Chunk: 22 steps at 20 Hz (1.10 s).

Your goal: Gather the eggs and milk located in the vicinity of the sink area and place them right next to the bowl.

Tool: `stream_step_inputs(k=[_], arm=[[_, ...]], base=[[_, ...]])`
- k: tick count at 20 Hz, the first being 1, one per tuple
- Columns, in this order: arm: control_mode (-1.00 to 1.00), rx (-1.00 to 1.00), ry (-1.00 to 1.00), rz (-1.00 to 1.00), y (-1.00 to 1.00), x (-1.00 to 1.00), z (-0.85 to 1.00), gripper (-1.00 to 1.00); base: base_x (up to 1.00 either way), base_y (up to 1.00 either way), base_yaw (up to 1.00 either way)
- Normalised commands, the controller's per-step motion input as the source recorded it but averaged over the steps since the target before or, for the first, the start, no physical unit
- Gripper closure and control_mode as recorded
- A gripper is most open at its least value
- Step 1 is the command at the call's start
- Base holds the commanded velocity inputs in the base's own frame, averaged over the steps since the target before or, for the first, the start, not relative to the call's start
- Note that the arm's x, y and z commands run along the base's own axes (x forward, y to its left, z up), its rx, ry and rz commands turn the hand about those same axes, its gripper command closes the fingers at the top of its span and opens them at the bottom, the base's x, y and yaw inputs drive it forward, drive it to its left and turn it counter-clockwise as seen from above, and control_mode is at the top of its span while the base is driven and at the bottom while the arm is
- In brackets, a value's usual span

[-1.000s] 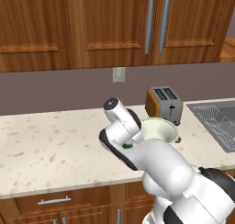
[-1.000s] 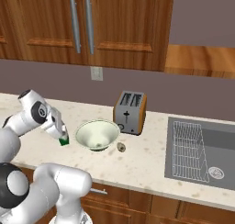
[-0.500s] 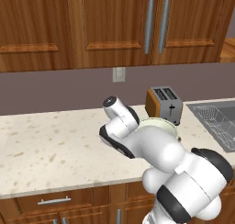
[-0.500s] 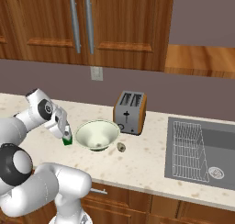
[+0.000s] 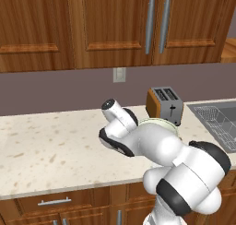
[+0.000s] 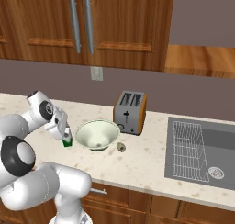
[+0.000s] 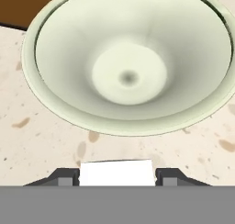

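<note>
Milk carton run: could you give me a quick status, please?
Gripper shut on milk carton, low beside the bowl. Egg already by bowl's far side. Nothing in the way.

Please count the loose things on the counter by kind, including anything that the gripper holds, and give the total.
Bowl: 1
Toaster: 1
Egg: 1
Milk carton, held in the gripper beside the bowl: 1
Total: 4

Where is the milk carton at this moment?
In the right base view, the milk carton is held in the gripper, just left of the bowl.
</note>
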Motion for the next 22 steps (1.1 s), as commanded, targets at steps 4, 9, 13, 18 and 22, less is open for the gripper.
stream_step_inputs(k=[4,9,13,18,22], arm=[[-1.0,0.0,0.0,0.0,0.0,0.08,-0.17,1.0],[-1.0,0.0,0.0,0.0,0.0,0.09,-0.18,1.0],[-1.0,0.0,0.0,0.0,0.0,0.1,-0.18,1.0],[-1.0,0.0,0.0,0.0,0.0,0.05,-0.15,1.0],[-1.0,0.0,0.0,0.0,0.0,0.0,-0.1,-1.0]], base=[[0.0,0.0,0.0],[0.0,0.0,0.0],[0.0,0.0,0.0],[0.0,0.0,0.0],[0.0,0.0,0.0]])
